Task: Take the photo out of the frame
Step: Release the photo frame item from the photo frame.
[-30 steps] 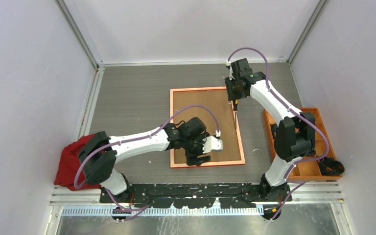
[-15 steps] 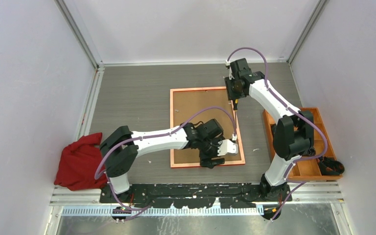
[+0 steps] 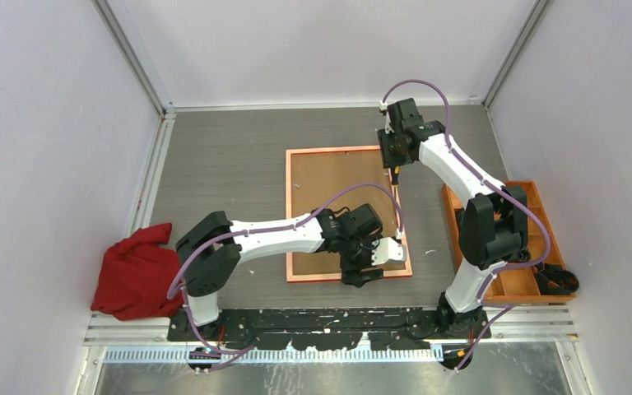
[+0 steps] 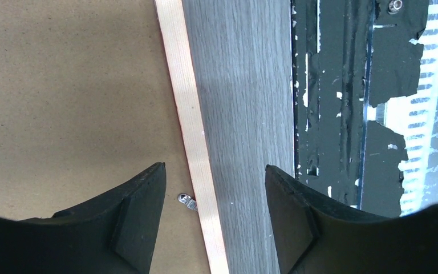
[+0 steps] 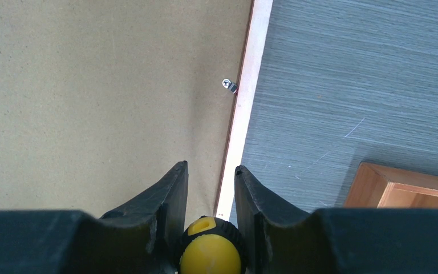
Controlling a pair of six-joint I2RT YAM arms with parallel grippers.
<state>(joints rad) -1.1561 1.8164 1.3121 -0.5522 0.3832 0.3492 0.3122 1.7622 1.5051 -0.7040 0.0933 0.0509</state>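
Frame (image 3: pixel 289 216) lay face-down on desk (image 3: pixel 230 164), photo hidden under backing board (image 3: pixel 329 177). Left pincer (image 4: pixel 212 180) gaped over clip (image 4: pixel 188 201); right pincer (image 5: pixel 211 174) clamped screwdriver (image 5: pixel 211 254). Photo likely light, creasable; lift by edge

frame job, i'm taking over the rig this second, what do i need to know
Left gripper: open, holding nothing, jaws straddling the frame's near rail by its middle.
Right gripper: shut on a yellow-handled screwdriver, over the frame's right rail near the far end.
The frame lies face down mid-table with the brown backing board up and still in it. The photo is not in view.
Small metal clips show at the board's edge by both grippers.
Done: nothing taken out yet.
Left, probably: free the clips, lift the board, take out the photo.
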